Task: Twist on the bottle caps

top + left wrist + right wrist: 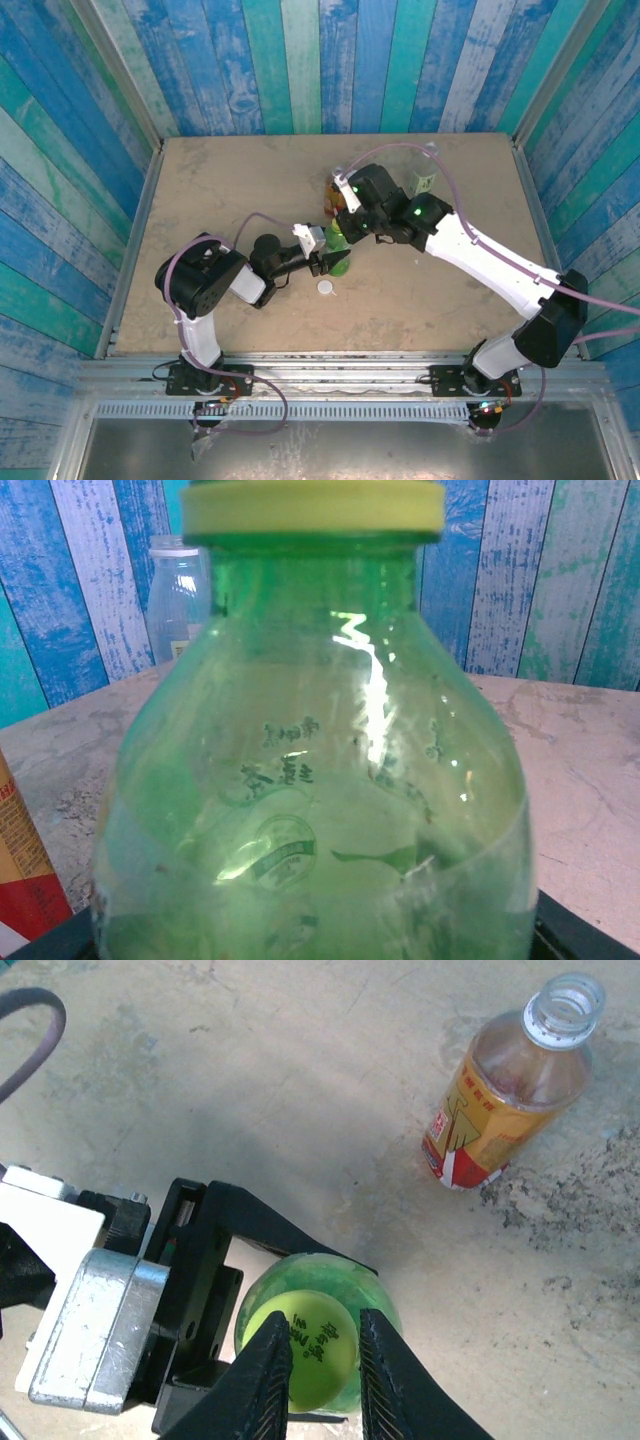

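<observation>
**Top view.** The green bottle [342, 266] stands upright near the middle of the table [220, 190]. The left claw [324, 262] reaches in from the bottle's left and is clamped on its body. The right claw [344, 230] sits directly above the bottle's top. A loose white cap [327, 288] lies just in front of the green bottle, on the arm-base side. The amber bottle [330, 197] stands just behind it, partly hidden by the right arm. The clear bottle [425, 180] is farther behind and to the right.

**Left wrist view.** The green bottle is upright at close range. The yellow-green cap [312, 507] sits level on its neck. Whether the thread has caught cannot be told.

**Right wrist view.** The right claw's fingers [265, 1380] are parted just above the yellow-green cap. Black jaws hug the green bottle below. The amber bottle's mouth is open, with no cap on it.

**Assessment.** The step in hand appears to be turning the cap onto the green bottle. To do it well:
- The lower grip should be firm enough that the bottle does not spin, but not so hard that the thin plastic buckles.
- The right claw should stay centred on the neck, press down lightly and turn squarely.
- A tilted cap would likely cross-thread.
</observation>
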### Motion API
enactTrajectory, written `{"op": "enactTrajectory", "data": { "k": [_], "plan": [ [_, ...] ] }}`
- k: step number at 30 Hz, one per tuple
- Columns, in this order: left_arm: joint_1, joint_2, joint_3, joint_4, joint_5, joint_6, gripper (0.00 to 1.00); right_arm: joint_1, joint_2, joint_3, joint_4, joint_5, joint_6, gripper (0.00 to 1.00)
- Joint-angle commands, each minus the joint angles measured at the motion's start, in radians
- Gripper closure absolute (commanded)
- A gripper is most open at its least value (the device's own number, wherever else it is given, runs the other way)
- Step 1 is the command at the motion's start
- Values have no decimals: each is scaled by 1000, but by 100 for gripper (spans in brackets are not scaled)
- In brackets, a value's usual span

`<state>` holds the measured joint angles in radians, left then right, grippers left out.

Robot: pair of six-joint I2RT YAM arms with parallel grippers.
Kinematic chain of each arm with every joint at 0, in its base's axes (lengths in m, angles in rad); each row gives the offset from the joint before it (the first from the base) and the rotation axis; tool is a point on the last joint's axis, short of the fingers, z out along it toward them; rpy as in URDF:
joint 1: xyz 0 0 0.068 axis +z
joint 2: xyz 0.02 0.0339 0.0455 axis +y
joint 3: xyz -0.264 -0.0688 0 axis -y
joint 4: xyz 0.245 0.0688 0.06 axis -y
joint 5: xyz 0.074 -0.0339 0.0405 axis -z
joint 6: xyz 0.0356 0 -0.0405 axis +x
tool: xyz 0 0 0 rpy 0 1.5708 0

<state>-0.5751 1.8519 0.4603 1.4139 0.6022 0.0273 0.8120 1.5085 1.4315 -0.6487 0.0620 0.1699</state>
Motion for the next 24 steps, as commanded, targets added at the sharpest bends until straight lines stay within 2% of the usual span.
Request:
{"op": "enactTrajectory", "data": {
  "k": [1, 4, 6, 7, 10, 15, 20, 24],
  "plan": [
    [-10, 10, -13, -80, 77, -27, 36, -4, 31, 17, -187, -17, -24, 75],
    [-9, -6, -13, -103, 113, -31, 36, -4, 2, 55, -179, -51, -60, 68],
    [-9, -10, -12, -119, 134, -21, 36, -5, -32, 42, -138, -65, -88, 57],
    [-9, -10, -9, -122, 142, -19, 36, -6, -49, 26, -119, -57, -89, 56],
    [-9, 2, 9, -121, 174, -25, 36, -28, -92, -28, -59, -54, -45, 56],
    [-10, 37, 29, -70, 218, -62, 36, -89, -124, -68, -30, -152, 27, 57],
    [-9, 67, 32, -33, 231, -81, 36, -118, -116, -75, -20, -220, 39, 61],
    [-9, 62, 26, -44, 223, -65, 36, -121, -83, -57, -19, -271, 24, 60]
  ]
}}
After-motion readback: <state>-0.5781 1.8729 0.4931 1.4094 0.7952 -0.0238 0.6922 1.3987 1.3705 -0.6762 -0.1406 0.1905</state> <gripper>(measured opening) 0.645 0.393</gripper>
